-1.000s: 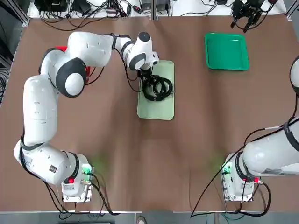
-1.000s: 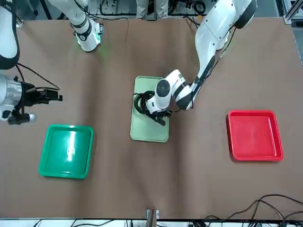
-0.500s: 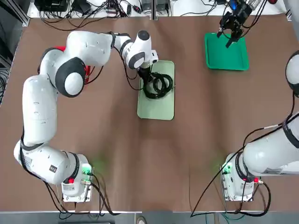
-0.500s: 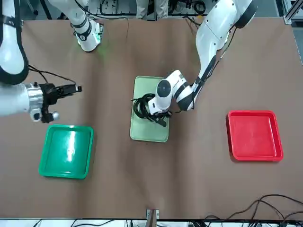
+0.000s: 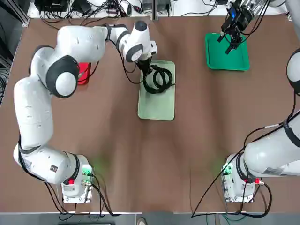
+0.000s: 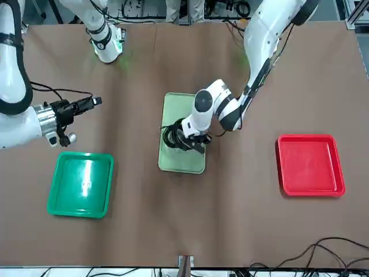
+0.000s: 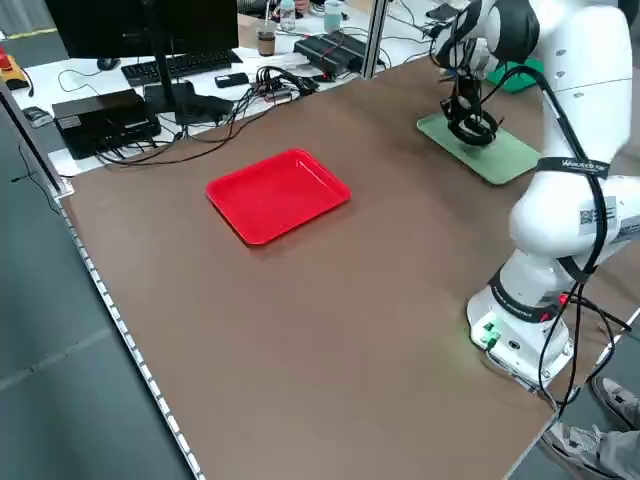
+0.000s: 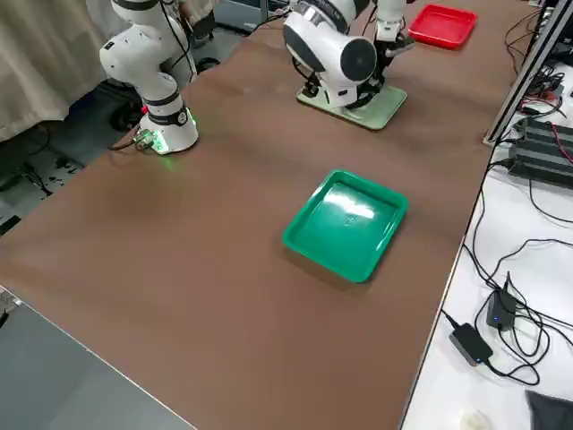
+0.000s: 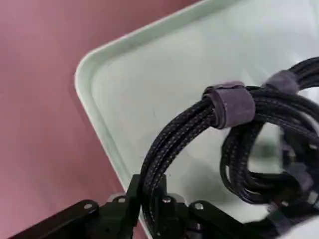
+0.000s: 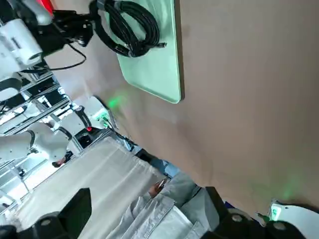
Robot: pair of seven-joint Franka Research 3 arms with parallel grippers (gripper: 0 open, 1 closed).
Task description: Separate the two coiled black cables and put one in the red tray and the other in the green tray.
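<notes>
Two coiled black cables (image 5: 155, 89) together on the mint tray (image 5: 157, 108), at upper centre in the top view; has there the left gripper (image 5: 148, 72) at their edge, and the right gripper (image 5: 224, 44) over the green tray (image 5: 239, 61), upper right. In the front view, shows the red tray (image 6: 311, 167) right of centre. In the left wrist view, holds cable loops clenched between left fingers (image 9: 133, 194), lower centre. In the right wrist view, shows right fingers (image 10: 79, 211) released, wide apart, at lower left and lower right.

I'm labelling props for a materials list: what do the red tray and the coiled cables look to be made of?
Red tray: probably glossy moulded plastic, judging by its smooth, even colour and rounded corners.

Coiled cables: seemingly braided fabric sleeving, since a woven, speckled texture shows; the core is hidden.
</notes>
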